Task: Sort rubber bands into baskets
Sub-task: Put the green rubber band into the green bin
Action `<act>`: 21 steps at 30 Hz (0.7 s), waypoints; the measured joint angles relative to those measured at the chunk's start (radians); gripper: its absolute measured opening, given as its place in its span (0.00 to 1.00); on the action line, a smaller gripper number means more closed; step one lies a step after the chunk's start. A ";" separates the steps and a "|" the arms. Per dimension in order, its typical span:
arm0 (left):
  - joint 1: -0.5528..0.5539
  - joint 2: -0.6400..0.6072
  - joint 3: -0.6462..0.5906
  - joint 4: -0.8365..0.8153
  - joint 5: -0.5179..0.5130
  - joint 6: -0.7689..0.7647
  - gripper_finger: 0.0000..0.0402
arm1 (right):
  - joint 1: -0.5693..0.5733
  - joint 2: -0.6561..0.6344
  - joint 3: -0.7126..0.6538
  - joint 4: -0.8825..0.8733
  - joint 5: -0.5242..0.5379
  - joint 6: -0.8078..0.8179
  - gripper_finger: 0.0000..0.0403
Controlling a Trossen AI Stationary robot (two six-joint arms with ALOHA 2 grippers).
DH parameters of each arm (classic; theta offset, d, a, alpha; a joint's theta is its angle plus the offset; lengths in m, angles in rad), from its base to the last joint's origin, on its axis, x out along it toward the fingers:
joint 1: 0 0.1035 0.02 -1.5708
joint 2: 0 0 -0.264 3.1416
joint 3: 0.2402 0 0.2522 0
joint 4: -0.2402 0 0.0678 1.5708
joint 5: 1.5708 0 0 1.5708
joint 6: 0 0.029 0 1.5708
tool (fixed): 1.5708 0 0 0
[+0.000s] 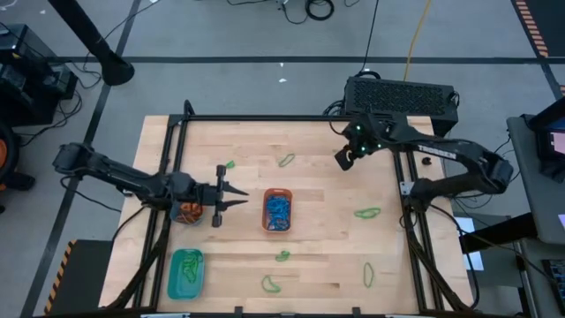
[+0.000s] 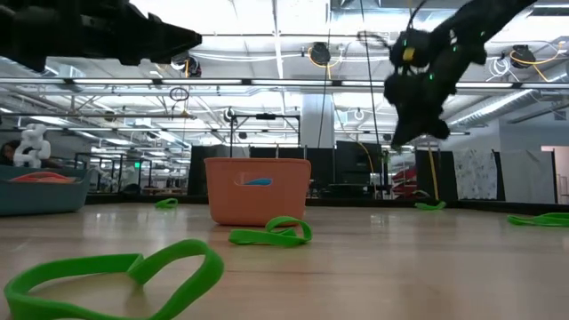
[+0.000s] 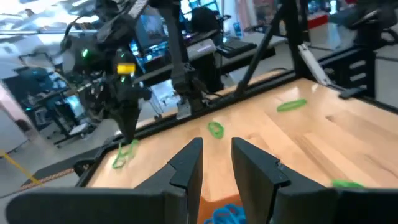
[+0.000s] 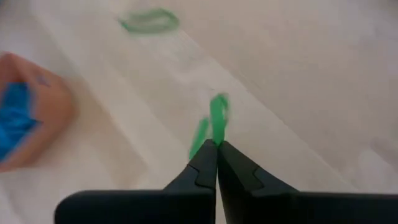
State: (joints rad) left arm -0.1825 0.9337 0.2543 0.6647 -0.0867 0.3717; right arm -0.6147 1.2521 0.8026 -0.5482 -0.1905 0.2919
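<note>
Two grippers are mine. My right gripper [image 4: 216, 148] is above the far right part of the surface [image 1: 327, 177], its fingers pressed together on a green rubber band [image 4: 214, 121] that dangles from the tips. My left gripper [image 1: 240, 197] is held level over the left side, just beside the orange basket [image 1: 277, 212], fingers partly apart with nothing between them. That orange basket holds blue bands [image 1: 279, 208]. A round basket [image 1: 187, 212] sits under my left arm, and a teal basket [image 1: 186, 272] with green bands inside stands at the near left corner. Other green bands lie loose on the wood: one near the right edge [image 1: 367, 213], two along the near edge [image 1: 270, 283], one just before the orange basket [image 1: 282, 256].
</note>
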 joint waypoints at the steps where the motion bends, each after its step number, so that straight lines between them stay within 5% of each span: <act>1: 0.000 0.021 0.000 0.026 -0.014 0.000 0.23 | 0.017 -0.018 0.010 0.001 0.000 0.009 0.00; 15: 0.000 0.301 0.008 0.347 -0.141 -0.001 0.24 | 0.346 -0.090 0.072 0.181 -0.104 0.093 0.00; 21: 0.002 0.411 0.074 0.346 -0.135 -0.076 0.36 | 0.486 -0.068 0.072 0.310 -0.102 0.137 0.00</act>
State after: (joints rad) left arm -0.1806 1.3449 0.3280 1.0108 -0.2222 0.2962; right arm -0.1289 1.1844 0.8745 -0.2384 -0.2926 0.4286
